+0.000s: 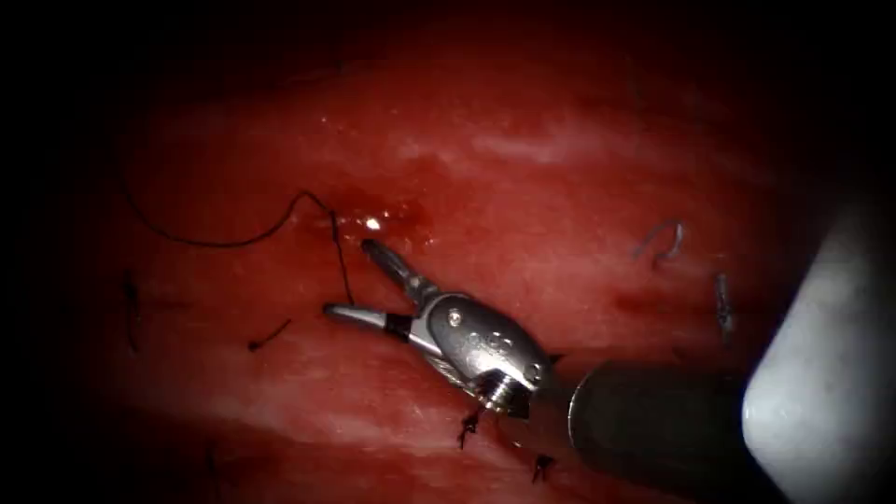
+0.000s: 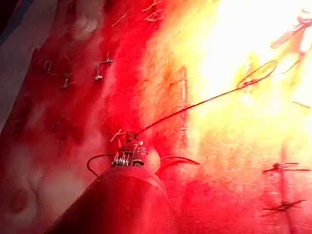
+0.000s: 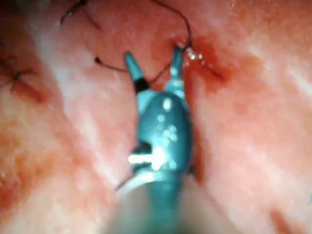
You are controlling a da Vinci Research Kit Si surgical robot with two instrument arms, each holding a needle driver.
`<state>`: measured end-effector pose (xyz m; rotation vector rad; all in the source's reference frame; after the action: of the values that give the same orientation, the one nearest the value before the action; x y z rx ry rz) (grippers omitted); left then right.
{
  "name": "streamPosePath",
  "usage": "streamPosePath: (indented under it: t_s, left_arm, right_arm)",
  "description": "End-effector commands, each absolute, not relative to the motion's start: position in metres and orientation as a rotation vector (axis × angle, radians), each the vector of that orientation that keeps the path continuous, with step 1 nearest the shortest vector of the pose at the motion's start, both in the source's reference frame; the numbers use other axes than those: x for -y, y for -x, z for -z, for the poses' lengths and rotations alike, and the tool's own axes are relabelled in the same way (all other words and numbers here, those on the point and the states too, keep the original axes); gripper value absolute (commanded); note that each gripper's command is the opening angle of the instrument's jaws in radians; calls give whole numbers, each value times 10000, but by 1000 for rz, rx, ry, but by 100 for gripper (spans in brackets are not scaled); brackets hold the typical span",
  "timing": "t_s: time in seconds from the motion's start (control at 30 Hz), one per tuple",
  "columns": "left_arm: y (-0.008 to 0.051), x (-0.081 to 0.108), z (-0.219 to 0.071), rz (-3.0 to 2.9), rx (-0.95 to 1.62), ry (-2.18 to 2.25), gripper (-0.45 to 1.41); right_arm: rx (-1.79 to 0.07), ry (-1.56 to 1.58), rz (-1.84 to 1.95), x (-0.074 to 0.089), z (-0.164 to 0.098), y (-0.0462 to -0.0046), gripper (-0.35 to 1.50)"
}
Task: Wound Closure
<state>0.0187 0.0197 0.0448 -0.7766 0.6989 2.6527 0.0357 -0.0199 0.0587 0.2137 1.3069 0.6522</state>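
Observation:
In the endoscope view my right tool lies low over the red, wet tissue with its jaws spread wide and holding nothing. A dark thread curves in from the left, rises to a wet spot in the tissue, then drops between the two open jaws. The right wrist view shows the same open jaws with the thread running past one fingertip. In the left wrist view my left tool sits over the tissue, and a taut thread runs straight from its tip to a loop farther off.
Knotted stitches with short dark tails lie near the right tool's shaft. Loose cut ends lie left of the jaws. A pale curled piece of thread lies at the right. A blurred white body stands at the right edge.

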Motion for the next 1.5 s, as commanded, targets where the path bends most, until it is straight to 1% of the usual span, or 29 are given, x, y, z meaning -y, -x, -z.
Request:
streamPosePath:
  t_s: [0.03,0.13,0.23,0.27,0.3,0.33,0.37,0.47,0.5,0.57,0.73,0.83,0.87,0.93,1.2,1.4,1.43,1.5]
  left_arm:
    - [-183,-197,-450,-2648,-692,774,-45]
    - [-181,-180,-434,-2627,-665,782,-45]
    - [-180,-166,-428,-2613,-650,788,-45]
    - [-179,-160,-427,-2613,-647,784,-45]
    - [-178,-156,-427,-2610,-645,787,-45]
    - [-175,-144,-429,-2606,-632,796,-45]
    - [-174,-138,-430,-2608,-626,801,-45]
    - [-168,-114,-439,-2614,-616,806,-45]
    - [-165,-106,-442,-2621,-606,812,-45]
    - [-159,-88,-449,-2630,-593,817,-45]
    - [-147,-58,-458,-2640,-593,845,-45]
    - [-138,-52,-463,-2631,-600,842,-45]
    - [-127,-50,-468,-2642,-622,830,-45]
    - [-116,-48,-474,-2653,-640,828,-45]
    - [-88,-58,-520,-2680,-703,823,-45]
    - [-82,-63,-568,-2686,-755,798,-45]
    - [-84,-68,-586,-2723,-809,733,-45]
    - [-86,-70,-593,-2737,-831,701,-45]
  right_arm:
    - [-1304,-232,-637,209,-597,-373,110]
    - [-1309,-251,-607,214,-605,-389,99]
    - [-1323,-266,-588,213,-608,-403,79]
    - [-1325,-272,-583,211,-608,-409,66]
    - [-1333,-274,-583,209,-608,-413,57]
    - [-1362,-275,-585,201,-608,-422,21]
    - [-1383,-276,-585,197,-609,-425,5]
    - [-1426,-254,-617,181,-609,-428,-11]
    - [-1435,-250,-625,176,-610,-427,-20]
    - [-1452,-245,-638,165,-612,-424,-28]
    - [-1465,-248,-641,148,-623,-417,-31]
    - [-1509,-268,-630,143,-633,-413,-33]
    - [-1561,-314,-642,140,-639,-411,-33]
    - [-1600,-363,-657,136,-643,-410,-28]
    - [-1718,-593,-626,112,-653,-392,-28]
    - [-1752,-710,-563,93,-653,-376,-28]
    - [-1762,-742,-544,87,-651,-370,-28]
    - [-1760,-756,-535,84,-650,-367,-28]
